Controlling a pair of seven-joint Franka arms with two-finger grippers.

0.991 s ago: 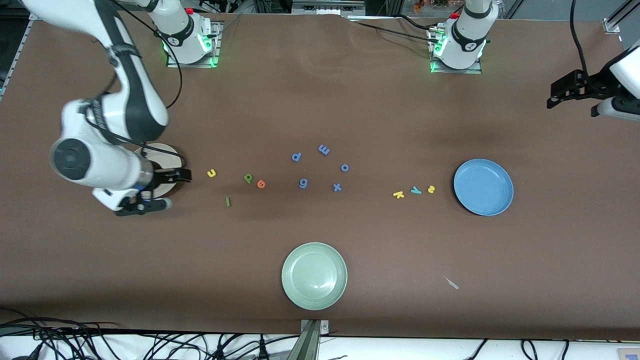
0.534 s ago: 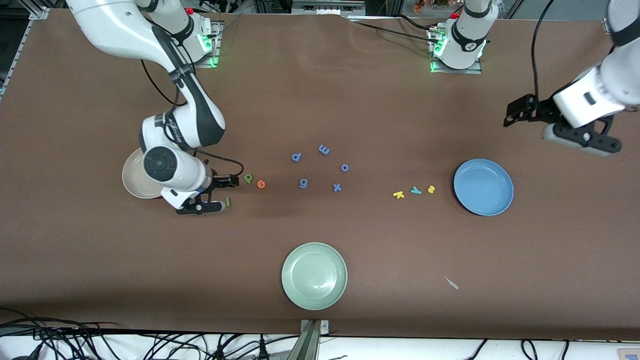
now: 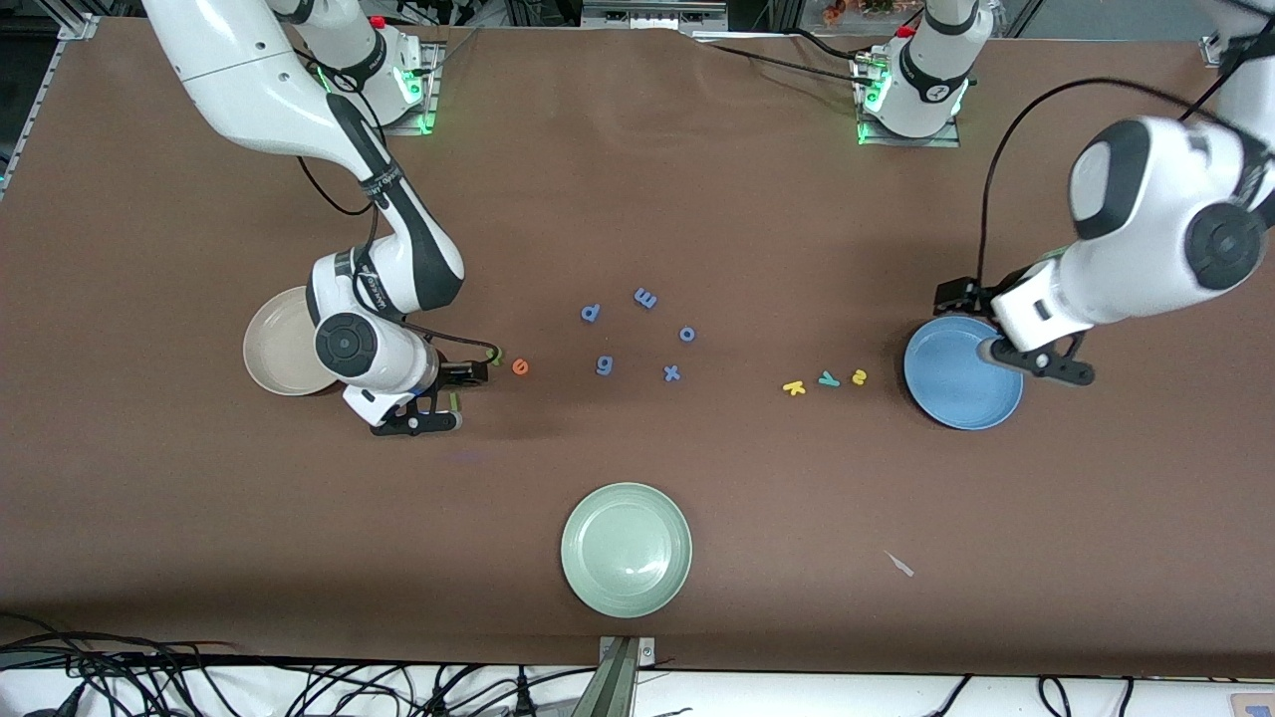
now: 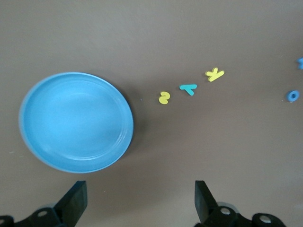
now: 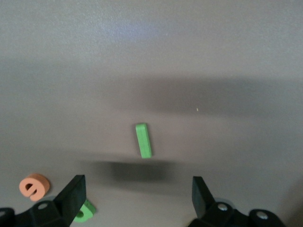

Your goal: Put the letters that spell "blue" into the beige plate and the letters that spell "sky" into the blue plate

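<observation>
**Hovering over the green bar and the blue plate, both grippers released**

Looking from the front, we see the right gripper (image 3: 438, 396) low over the table just beside the beige plate (image 3: 274, 344), toward the middle of the table. Its jaws stand wide apart and grasp nothing. In the right wrist view the dark green "l" (image 5: 143, 140) lies flat on the brown table (image 3: 697, 199) between the two fingertips (image 5: 71, 194), touching neither of them. The orange "e" (image 5: 34, 185) lies outside the jaws, near one fingertip, and the light green "b" (image 5: 84, 212) shows only partly, just under that same fingertip. From the front, the "b" is mostly hidden by the gripper, and the yellow "u" we cannot find; the arm may cover it. We see no letter on the visible part of the beige plate.

The left gripper (image 3: 1006, 329) hangs over the blue plate (image 3: 961, 383), at the rim nearer to the robots' bases. Its jaws are also spread and hold nothing. In the left wrist view the blue plate is partly between the fingertips and is empty. The yellow "s" (image 4: 164, 98), the teal "y" (image 4: 188, 88) and the yellow "k" (image 4: 215, 74) lie in a row on the table beside the plate, outside the jaws.

Five blue letters (image 3: 637, 334) lie in the middle of the table, and a pale green plate (image 3: 626, 550) is nearer to the front camera.
</observation>
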